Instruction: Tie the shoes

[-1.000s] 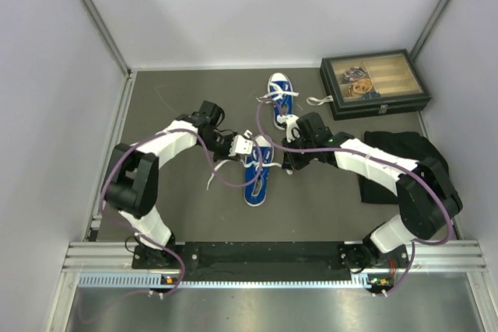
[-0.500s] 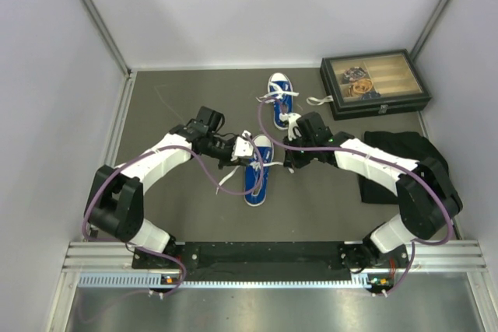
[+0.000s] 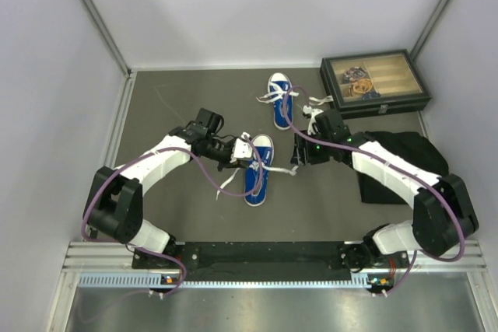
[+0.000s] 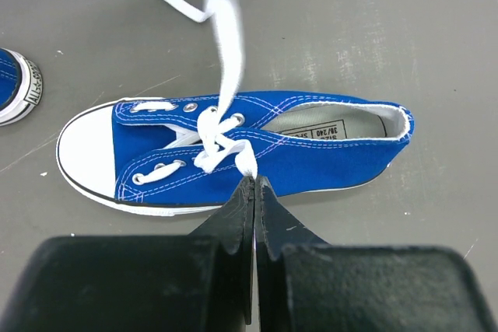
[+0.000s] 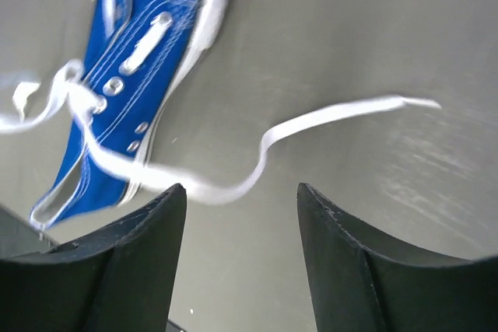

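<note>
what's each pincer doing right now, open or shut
left pincer: closed, pinching a white lace of the blue shoe
right pincer: open, holding nothing

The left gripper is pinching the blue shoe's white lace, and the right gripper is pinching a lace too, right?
Not quite. The left gripper is shut on the white lace of the blue shoe, but the right gripper is open and pinches nothing. The right wrist view shows its fingers spread, with a loose lace end beyond them.
</note>
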Robot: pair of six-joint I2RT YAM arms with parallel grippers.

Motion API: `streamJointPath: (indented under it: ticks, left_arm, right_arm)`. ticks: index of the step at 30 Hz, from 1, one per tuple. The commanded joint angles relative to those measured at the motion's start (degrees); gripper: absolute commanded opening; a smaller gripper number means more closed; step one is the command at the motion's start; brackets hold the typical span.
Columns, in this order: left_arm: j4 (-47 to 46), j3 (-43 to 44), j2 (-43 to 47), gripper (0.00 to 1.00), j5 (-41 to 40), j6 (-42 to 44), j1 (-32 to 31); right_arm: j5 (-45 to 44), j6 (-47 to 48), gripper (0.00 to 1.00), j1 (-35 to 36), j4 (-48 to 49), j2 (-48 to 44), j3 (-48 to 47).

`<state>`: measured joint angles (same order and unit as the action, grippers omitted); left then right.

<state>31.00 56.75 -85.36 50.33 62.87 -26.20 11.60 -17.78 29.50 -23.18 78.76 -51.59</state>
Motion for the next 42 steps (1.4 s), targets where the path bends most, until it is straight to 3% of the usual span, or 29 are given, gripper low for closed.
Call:
streamJointPath:
  ticks: [1, 6, 15, 23, 26, 28, 29, 30, 36, 42]
  left_arm:
    - [-1.3, 0.7, 0.8, 0.00, 2.7, -0.2, 0.0]
    - [-1.2, 0.0, 1.3, 0.00, 2.5, -0.1, 0.0]
    - [-2.4, -0.1, 1.3, 0.00, 2.6, -1.3, 0.1]
    - [-0.9, -0.7, 1.9, 0.00, 2.5, 0.6, 0.1]
    - [-1.3, -0.7, 1.7, 0.00, 2.8, 0.4, 0.1]
    - [-1.5, -0.8, 1.6, 0.00, 2.7, 0.3, 0.0]
    - [-1.3, -0.9, 1.6, 0.00, 2.7, 0.4, 0.0]
    - [-1.2, -0.9, 1.8, 0.00, 2.7, 0.8, 0.0]
    - [-1.4, -1.6, 2.7, 0.00, 3.4, 1.0, 0.0]
    - [-3.1, -2.5, 3.5, 0.00, 4.1, 0.7, 0.0]
  right_arm:
    - [-6.5, -8.2, 0.59, -0.5, -1.1, 1.8, -1.1]
    - [-9.1, -13.5, 0.60, -0.1, -1.6, 6.6, -4.9]
    - [-20.9, -20.4, 0.58, 9.8, -9.6, 15.2, -11.3]
    - [-25.0, -24.1, 0.54, 10.1, -11.7, 20.6, -11.5]
    - [-23.2, -24.6, 0.44, 10.1, -9.9, 22.1, -10.3]
    - [-23.5, -24.4, 0.26, 10.1, -9.0, 22.4, -10.1]
    - [-23.7, -23.8, 0.11, 10.1, -8.8, 22.3, -11.0]
    - [-24.2, -23.2, 0.06, 9.3, -9.4, 22.1, -11.7]
    - [-21.9, -15.2, 0.00, 3.2, -3.3, 15.5, -17.7]
    - [-12.4, -8.9, 0.00, 3.3, 4.0, 18.9, -29.3]
